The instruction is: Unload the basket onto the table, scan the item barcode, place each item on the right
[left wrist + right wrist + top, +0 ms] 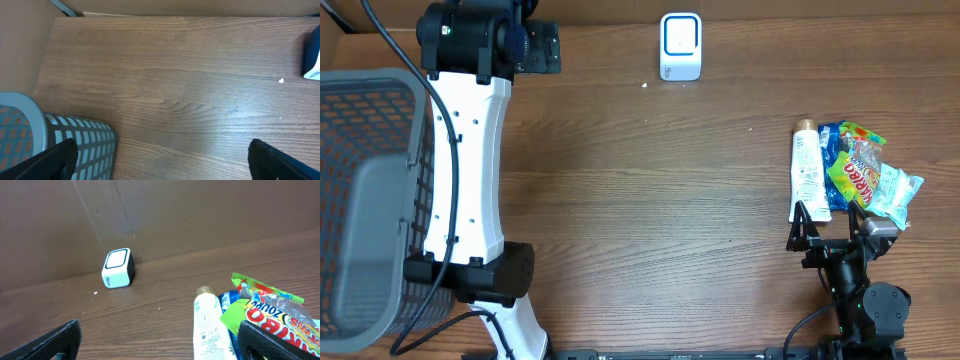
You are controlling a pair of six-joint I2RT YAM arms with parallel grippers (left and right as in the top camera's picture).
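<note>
A small white barcode scanner with a blue-rimmed face stands at the table's far edge; the right wrist view shows the scanner against the cardboard wall. The items lie in a pile at the right: a white tube beside a green-and-red candy bag and other packets. In the right wrist view the tube and candy bag lie just ahead. My right gripper is open, just short of the pile. My left gripper is open and empty, left of the scanner.
A grey mesh basket fills the table's left side, and its rim shows at lower left in the left wrist view. A cardboard wall backs the table. A white crumb lies near the scanner.
</note>
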